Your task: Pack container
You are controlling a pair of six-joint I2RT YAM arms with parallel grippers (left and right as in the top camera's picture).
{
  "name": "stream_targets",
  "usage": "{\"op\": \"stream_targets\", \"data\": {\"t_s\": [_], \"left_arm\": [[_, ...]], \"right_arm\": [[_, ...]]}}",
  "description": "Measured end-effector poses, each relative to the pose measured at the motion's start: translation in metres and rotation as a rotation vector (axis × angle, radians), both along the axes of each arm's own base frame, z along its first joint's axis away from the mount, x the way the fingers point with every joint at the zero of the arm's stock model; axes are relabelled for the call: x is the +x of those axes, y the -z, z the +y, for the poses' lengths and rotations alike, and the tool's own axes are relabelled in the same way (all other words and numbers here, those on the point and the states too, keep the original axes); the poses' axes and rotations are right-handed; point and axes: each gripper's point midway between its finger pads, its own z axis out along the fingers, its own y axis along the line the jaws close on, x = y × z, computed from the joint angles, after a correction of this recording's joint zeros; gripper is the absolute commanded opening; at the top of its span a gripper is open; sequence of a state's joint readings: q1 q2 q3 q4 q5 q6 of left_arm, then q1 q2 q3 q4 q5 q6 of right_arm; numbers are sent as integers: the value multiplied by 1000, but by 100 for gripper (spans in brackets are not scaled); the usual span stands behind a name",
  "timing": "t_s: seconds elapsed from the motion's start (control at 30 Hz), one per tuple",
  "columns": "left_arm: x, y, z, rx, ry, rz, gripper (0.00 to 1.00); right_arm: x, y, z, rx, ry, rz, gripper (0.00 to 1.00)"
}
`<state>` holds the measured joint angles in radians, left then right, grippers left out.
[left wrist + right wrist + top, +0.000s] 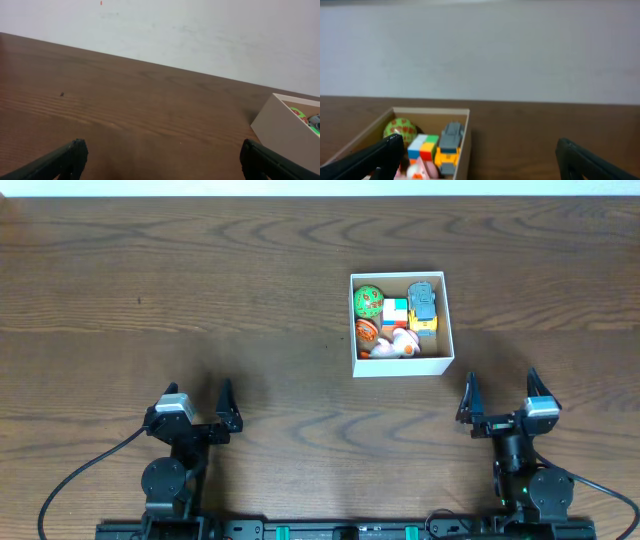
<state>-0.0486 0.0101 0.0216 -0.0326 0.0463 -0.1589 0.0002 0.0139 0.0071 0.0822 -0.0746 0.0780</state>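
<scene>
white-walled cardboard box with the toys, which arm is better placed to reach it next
Right, probably. The open right tool is nearer the square white-walled cardboard box, whose toys show in its wrist view; the open left tool sits farther off and sees only one corner.

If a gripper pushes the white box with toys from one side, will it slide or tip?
The container looks low and wide, so it would probably slide on the smooth table rather than tip. Its thin walls may bend under a pinch. The green ball inside could roll.
</scene>
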Motion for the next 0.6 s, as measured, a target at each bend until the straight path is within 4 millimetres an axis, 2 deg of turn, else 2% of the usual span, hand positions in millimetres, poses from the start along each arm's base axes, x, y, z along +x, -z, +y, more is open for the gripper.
{"op": "stream_targets", "data": {"t_s": [0.17,0.6], "left_arm": [[0,0,0,0,0,0,98],[0,0,0,0,0,0,98]], "right_arm": [[0,34,0,1,2,140,99],[0,35,0,-38,2,141,99]]}}
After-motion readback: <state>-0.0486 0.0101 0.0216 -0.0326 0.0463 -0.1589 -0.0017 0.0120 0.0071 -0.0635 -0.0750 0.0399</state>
